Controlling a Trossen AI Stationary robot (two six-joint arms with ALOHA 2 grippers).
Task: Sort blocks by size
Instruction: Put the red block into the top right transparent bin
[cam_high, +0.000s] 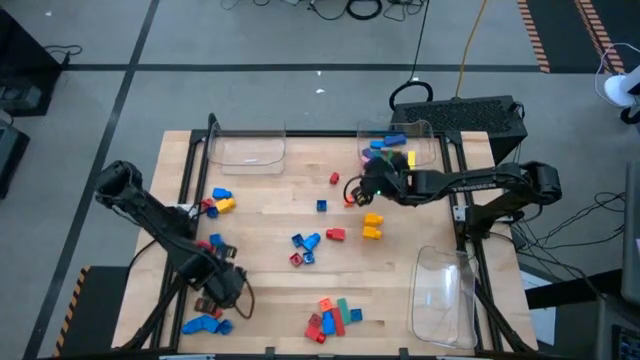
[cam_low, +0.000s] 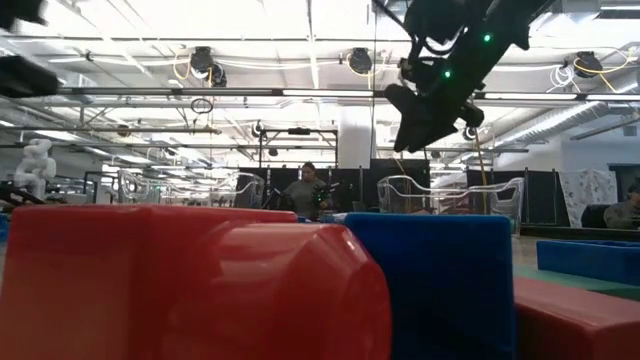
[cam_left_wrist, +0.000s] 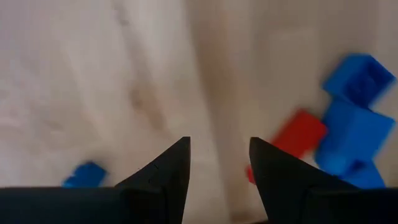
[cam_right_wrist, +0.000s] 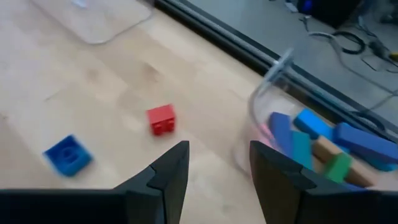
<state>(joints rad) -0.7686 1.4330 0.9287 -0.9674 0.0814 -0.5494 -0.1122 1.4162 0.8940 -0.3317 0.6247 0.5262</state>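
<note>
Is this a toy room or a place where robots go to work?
Most likely a robot lab or workshop. A wooden table stands on a bare grey floor with cables lying about, and the low view shows a big hall with ceiling lights and more clear trays beyond.

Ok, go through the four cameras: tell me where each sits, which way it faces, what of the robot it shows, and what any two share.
High view: overhead, facing straight down on the wooden table; shows both arms.
Low view: at tabletop height, facing level into the room past close red and blue blocks; the right end effector hangs above.
Left wrist view: on the left arm, facing the tabletop; open left end effector.
Right wrist view: on the right arm; open right end effector.
Shared: the block-filled clear tray also shows from overhead.
</note>
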